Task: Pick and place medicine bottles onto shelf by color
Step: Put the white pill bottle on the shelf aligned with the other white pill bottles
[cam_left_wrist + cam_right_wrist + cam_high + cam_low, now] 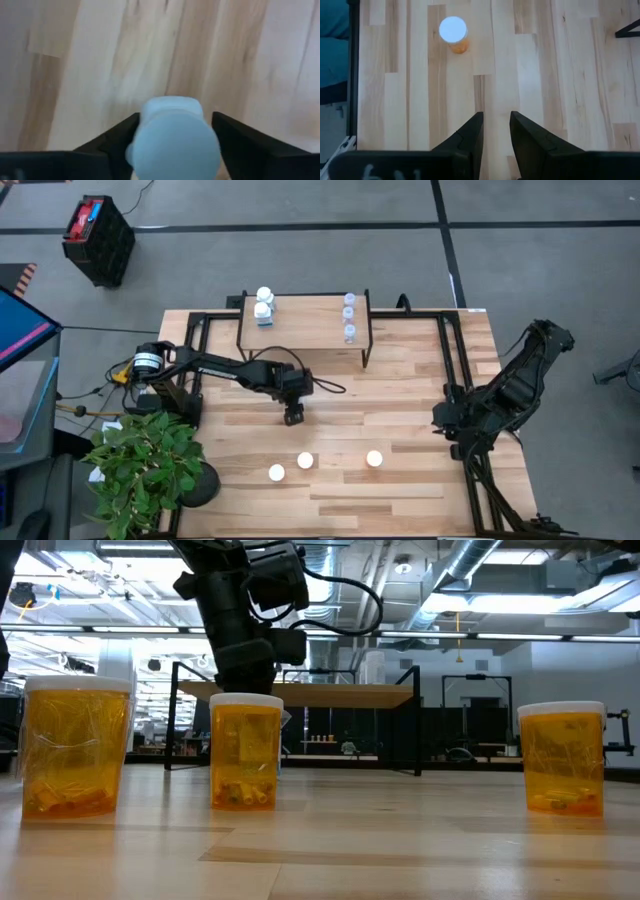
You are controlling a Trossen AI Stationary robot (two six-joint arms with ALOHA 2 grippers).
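Note:
The shelf [305, 330] stands at the table's far edge, with white bottles [264, 308] on its left end and clear bluish bottles [349, 315] on its right end. Three orange bottles with white caps [276, 473] [305, 461] [374, 459] stand upright on the table near its front; they fill the low view [246, 752]. My left gripper [293, 415] is at mid-table, closing on a pale white bottle [172, 137]. My right gripper [496, 127] waits at the table's right side, its fingers a narrow gap apart and empty. My left gripper has the white bottle between its two fingers [120, 135], one on each side of the bottle's body just below the cap [175, 145]. The fingers come from above, pointing down. The bottle stands upright, cap up; whether its base is on the table, I cannot tell.
A potted plant [150, 465] stands at the table's near left corner. A black frame [450, 350] runs along the table's far and right sides. Bare wood lies between the shelf and the orange bottles. One orange bottle shows in the right wrist view [453, 31].

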